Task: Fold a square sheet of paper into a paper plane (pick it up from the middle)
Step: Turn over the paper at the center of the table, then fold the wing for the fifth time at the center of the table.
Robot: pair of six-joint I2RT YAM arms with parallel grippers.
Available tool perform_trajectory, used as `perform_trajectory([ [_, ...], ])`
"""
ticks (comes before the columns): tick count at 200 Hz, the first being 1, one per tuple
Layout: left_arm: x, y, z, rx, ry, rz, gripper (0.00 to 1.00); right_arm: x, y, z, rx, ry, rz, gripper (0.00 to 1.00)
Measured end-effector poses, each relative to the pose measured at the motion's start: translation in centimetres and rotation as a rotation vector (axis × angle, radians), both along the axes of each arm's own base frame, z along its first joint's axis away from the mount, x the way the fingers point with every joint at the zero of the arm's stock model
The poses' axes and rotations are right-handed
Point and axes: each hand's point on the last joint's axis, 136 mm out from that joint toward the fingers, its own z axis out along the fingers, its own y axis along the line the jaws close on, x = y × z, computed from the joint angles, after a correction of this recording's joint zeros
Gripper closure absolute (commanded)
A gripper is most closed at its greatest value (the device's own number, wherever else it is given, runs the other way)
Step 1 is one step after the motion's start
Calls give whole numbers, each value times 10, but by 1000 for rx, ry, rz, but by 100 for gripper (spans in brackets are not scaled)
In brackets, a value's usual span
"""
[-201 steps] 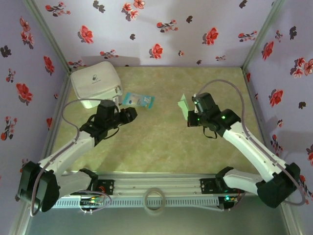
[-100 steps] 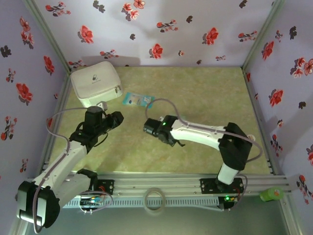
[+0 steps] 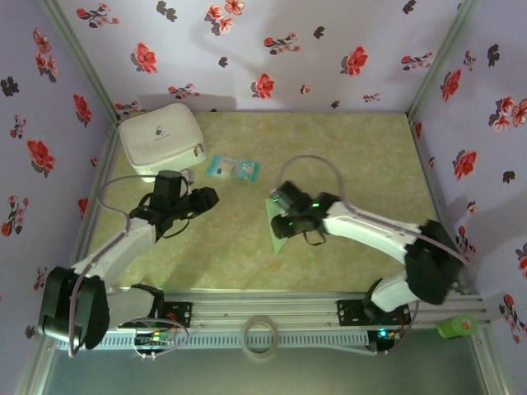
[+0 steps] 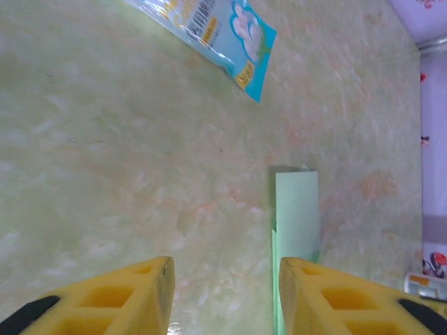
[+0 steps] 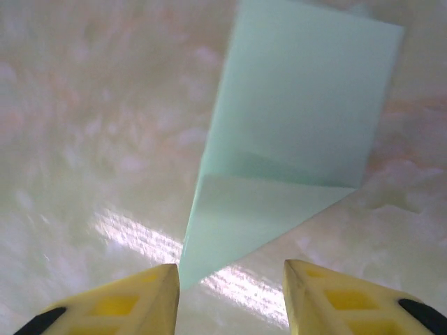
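Sheet of paper [image 3: 278, 230] lies flat on the bench [image 3: 354, 156] near centre, just under the right wrist, creased into a narrow strip. Right fingers [image 5: 112, 303] are released: spread apart, nothing between them. The paper's pointed near corner ends just beside one tip; contact can't be told. The right wrist view is blurred. One slanted fold line shows, layer count is unclear, and a far corner is clipped by the frame top. From above, the right fingers are hard to make out under the wrist, which also covers the paper's far end. Left fingers [image 4: 112, 300] are also released, hovering over bare bench, with the paper's near end hidden behind one tip. Blue-and-white packet [image 4: 209, 31] is clipped at the frame top. White pouch [image 3: 160, 136] sits far-left.
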Motion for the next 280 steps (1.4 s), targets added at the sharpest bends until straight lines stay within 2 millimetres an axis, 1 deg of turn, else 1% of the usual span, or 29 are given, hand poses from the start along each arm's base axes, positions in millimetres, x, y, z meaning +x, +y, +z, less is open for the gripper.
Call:
perform_trajectory([
  [12,3,-9,-2,-14,16,-27,56,8,-8,-2,111,32,-102,71],
  [25,5,-19,-2,-26,25,-58,57,12,-10,-11,205,96,-184,81],
  [30,6,-24,-1,-31,26,-71,58,13,-9,-15,235,120,-205,83],
  [52,11,-46,0,-48,36,-131,61,15,-6,-35,328,229,-294,87],
  [74,12,-62,-4,-59,56,-169,63,16,7,-45,387,300,-316,89],
  [107,8,-76,-16,-64,105,-195,66,23,22,-54,455,341,-334,90],
  [128,7,-85,-22,-69,131,-216,68,25,23,-64,447,355,-346,91],
  [146,6,-95,-27,-80,156,-233,74,22,21,-78,419,382,-358,90],
  [160,5,-104,-30,-90,167,-252,76,20,21,-86,407,400,-361,90],
  [207,1,-136,-51,-130,229,-307,81,23,28,-85,438,402,-338,90],
  [236,3,-153,-55,-142,240,-327,82,23,28,-85,439,402,-338,89],
  [258,8,-161,-62,-148,245,-327,83,23,28,-85,439,404,-340,89],
  [280,12,-164,-76,-142,273,-316,85,24,29,-84,441,404,-342,88],
])
